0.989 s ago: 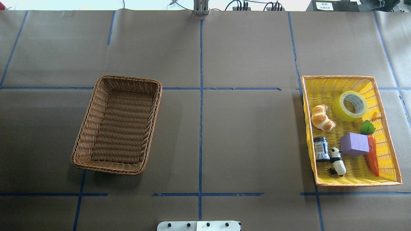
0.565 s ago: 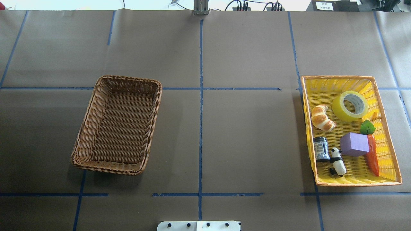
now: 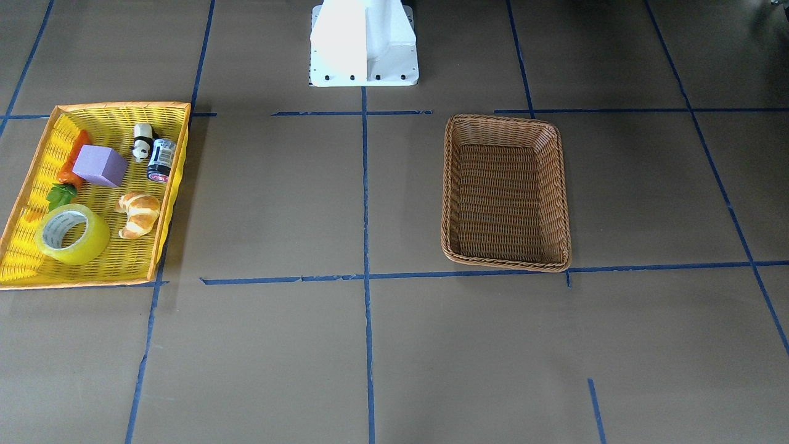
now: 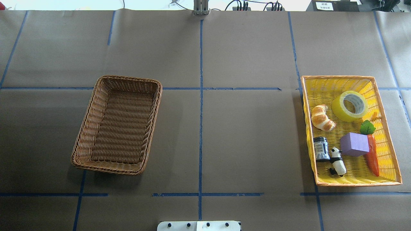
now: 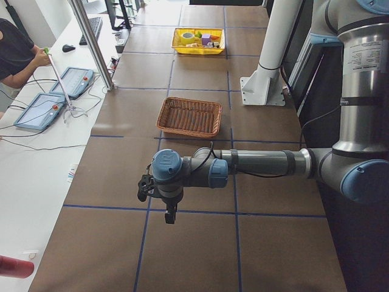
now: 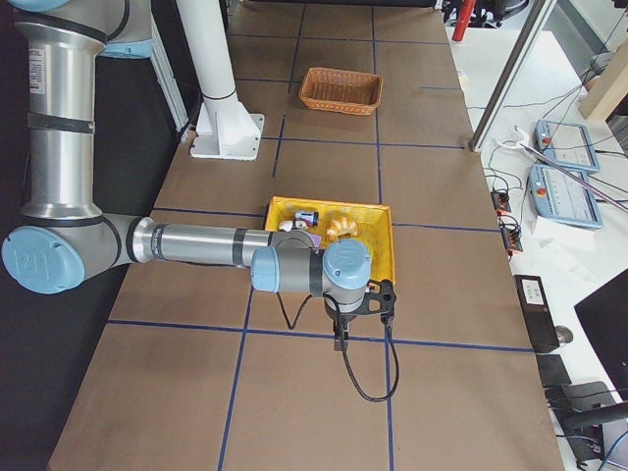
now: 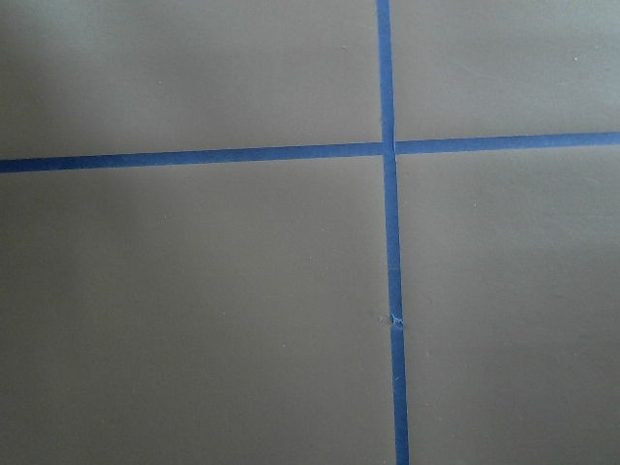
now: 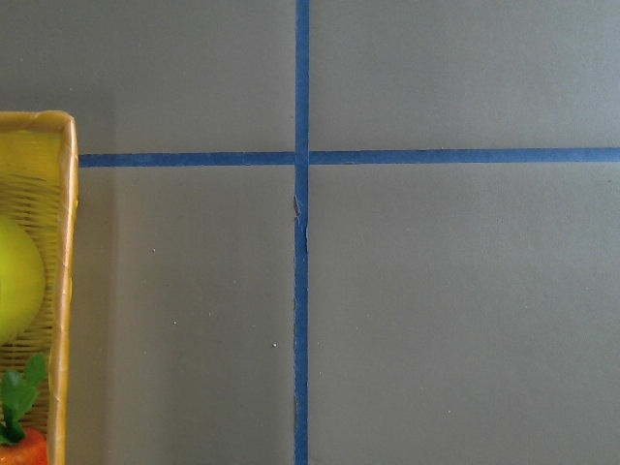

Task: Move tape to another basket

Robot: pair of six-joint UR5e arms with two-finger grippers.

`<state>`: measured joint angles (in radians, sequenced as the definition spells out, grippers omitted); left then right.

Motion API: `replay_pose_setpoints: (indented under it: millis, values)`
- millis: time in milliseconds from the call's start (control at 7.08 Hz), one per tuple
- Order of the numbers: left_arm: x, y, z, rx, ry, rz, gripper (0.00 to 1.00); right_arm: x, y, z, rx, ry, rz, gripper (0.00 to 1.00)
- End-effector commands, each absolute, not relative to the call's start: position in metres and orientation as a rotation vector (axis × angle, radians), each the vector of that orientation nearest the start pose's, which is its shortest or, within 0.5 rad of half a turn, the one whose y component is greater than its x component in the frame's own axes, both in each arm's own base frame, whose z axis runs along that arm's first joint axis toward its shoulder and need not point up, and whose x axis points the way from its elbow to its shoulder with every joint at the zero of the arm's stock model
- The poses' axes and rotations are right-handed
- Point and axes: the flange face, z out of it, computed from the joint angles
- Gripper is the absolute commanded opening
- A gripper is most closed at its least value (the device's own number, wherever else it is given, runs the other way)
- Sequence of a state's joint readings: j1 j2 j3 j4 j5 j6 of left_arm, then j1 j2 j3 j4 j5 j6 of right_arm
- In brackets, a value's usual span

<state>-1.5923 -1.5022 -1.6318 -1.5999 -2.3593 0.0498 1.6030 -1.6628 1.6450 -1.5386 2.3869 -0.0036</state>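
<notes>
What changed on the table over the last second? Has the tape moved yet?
Nothing has visibly changed in the overhead view. The tape lies in the yellow basket exactly where it was, with the other items around it unmoved. The wicker basket sits empty in the same spot.

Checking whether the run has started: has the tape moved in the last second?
No. In the overhead view the tape lies at the same far end of the yellow basket, beside the croissant, just as before.
</notes>
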Motion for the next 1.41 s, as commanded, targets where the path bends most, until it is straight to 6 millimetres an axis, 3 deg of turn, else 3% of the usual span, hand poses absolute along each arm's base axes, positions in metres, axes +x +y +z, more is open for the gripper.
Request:
replay_pose_setpoints:
  millis: [0, 141, 283, 565, 707, 848, 1272]
  values:
    - [-0.073, -0.465, 0.655, 0.049, 0.787, 0.029, 1.00, 0.076, -0.458, 0.652, 0.028, -0.816, 0.051, 1.00]
    - [-0.073, -0.465, 0.655, 0.048, 0.789, 0.029, 1.00, 0.076, -0.463, 0.640, 0.023, -0.819, 0.110, 1.00]
    - [-0.073, -0.464, 0.653, 0.049, 0.789, 0.028, 1.00, 0.072, -0.473, 0.614, 0.065, -0.821, 0.091, 1.00]
    - [-0.073, -0.463, 0.645, 0.065, 0.788, 0.033, 1.00, 0.059, -0.482, 0.592, 0.116, -0.833, 0.041, 1.00]
    - [-0.073, -0.463, 0.645, 0.066, 0.788, 0.033, 1.00, 0.047, -0.501, 0.562, 0.157, -0.844, -0.003, 1.00]
    - [-0.073, -0.463, 0.644, 0.068, 0.788, 0.035, 1.00, 0.004, -0.527, 0.533, 0.168, -0.850, -0.085, 1.00]
    - [-0.073, -0.463, 0.643, 0.069, 0.790, 0.036, 1.00, -0.115, -0.525, 0.506, 0.109, -0.897, -0.004, 1.00]
